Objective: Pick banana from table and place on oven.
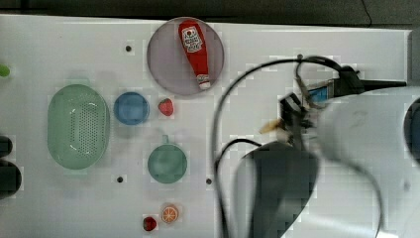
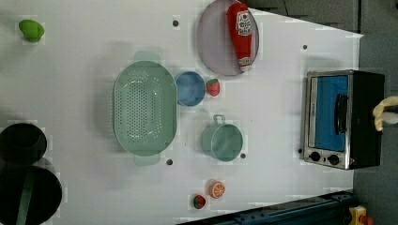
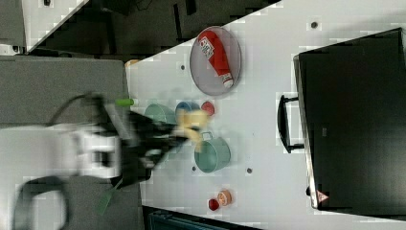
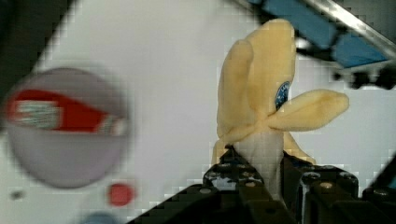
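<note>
Gripper (image 4: 261,179) is clamped on the banana (image 4: 261,93): wrist view shows the black jaws pinching the pale lower end of the fruit, peeled flaps and blue sticker standing clear beyond the fingertips. Grip sits low on the fruit, probably so the bulk projects forward and can be laid down before the jaws let go

Banana is off the table (image 1: 59,208), carried in the air. Top view: a tan tip (image 1: 270,126) pokes out at the left of the gripper (image 1: 292,124), with the arm's blurred white and grey links covering the top view's right. Right view: banana (image 3: 191,122) at the end of the dark gripper (image 3: 167,136), seen over the teal mug (image 3: 213,154) and blue bowl (image 3: 184,109) but lifted above them, not resting in either

Left view: pale yellow banana (image 2: 386,112) at the left view's right edge, just beside the black top of the oven (image 2: 342,119), apparently about level with it. Whether it is already over the top face I cannot tell. Oven door is shut, handle facing the open table

Judgement: transport stage, pick done, place not yet done. Height makes sense, since the oven top stands well above the tabletop and the fruit must clear its edge

Bystanders untouched: ketchup bottle (image 1: 194,52) lying on the grey plate (image 1: 163,74), green colander (image 1: 78,126), strawberry (image 1: 166,106), orange slice (image 1: 170,213)

Risk: soft fruit held by one end could swing or slip when set on the smooth top
</note>
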### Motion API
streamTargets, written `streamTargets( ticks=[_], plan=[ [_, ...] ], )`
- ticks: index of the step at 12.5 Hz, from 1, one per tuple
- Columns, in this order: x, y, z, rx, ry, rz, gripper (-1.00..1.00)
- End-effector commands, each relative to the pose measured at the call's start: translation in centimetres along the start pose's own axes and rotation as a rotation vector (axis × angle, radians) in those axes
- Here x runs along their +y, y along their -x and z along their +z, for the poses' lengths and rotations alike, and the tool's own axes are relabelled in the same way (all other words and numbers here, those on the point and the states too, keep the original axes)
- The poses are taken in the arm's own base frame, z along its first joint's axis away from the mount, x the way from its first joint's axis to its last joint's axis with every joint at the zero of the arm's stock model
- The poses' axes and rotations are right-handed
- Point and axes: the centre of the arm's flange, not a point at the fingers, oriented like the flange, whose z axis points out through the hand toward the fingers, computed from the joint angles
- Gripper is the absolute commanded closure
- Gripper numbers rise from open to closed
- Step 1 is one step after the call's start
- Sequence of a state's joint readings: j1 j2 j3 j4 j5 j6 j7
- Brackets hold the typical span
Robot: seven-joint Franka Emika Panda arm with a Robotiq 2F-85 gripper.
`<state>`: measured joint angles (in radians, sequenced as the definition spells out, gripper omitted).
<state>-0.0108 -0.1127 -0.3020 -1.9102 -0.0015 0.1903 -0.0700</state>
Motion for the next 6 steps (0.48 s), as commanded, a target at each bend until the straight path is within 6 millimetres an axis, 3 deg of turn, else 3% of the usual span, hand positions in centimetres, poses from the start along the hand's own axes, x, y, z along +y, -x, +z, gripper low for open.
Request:
streamTargets(
  ticks=[1, 4, 6],
  plan=[
    [7.4, -8.1, 2.0, 0.026, 0.005, -0.105, 0.62],
    [12.2, -13.6, 4.4, 0.089, 0.033, -0.248, 0.62],
    [13.3, -15.6, 5.9, 0.131, 0.06, -0.321, 0.62]
  ],
)
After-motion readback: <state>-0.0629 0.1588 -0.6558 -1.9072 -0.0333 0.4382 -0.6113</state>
